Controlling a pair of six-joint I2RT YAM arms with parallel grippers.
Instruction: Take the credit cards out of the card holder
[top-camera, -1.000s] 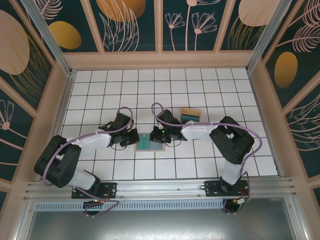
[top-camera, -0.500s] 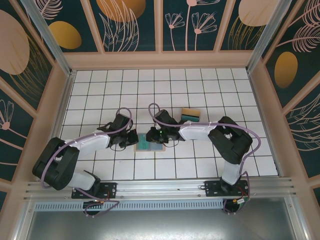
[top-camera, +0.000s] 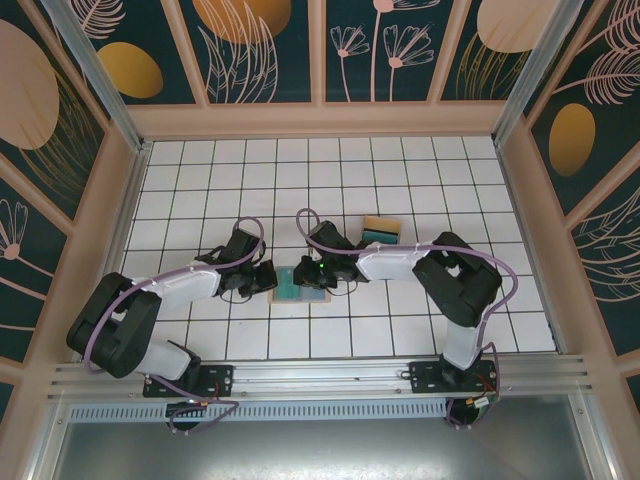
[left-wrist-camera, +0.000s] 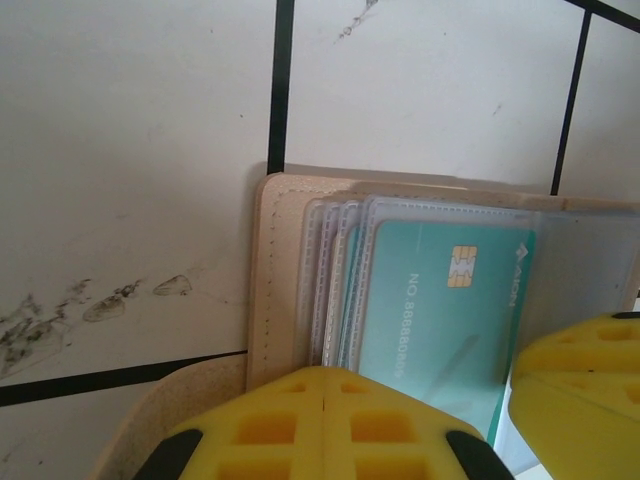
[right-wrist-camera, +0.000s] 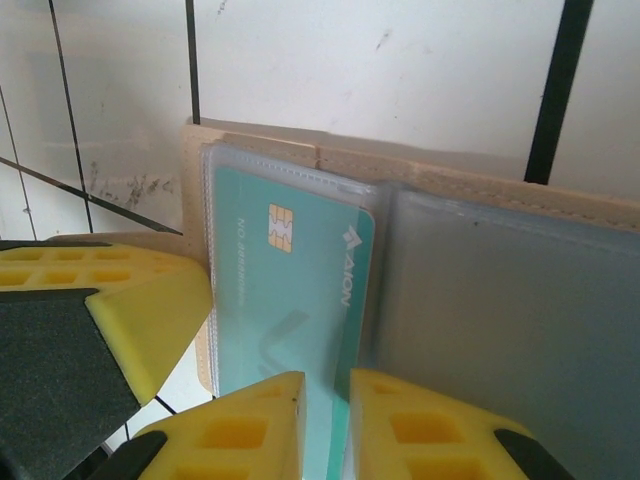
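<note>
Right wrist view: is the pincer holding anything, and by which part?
The right pincer straddles the near edge of the teal card, jaws part open; whether it actually grips it cannot be told.

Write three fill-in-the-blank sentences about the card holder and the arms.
The card showing in the card holder is ___ in colour.
The card holder lies ___ on the tiles.
The left gripper has its jaws ___.
Missing words: teal; open; shut.
</note>
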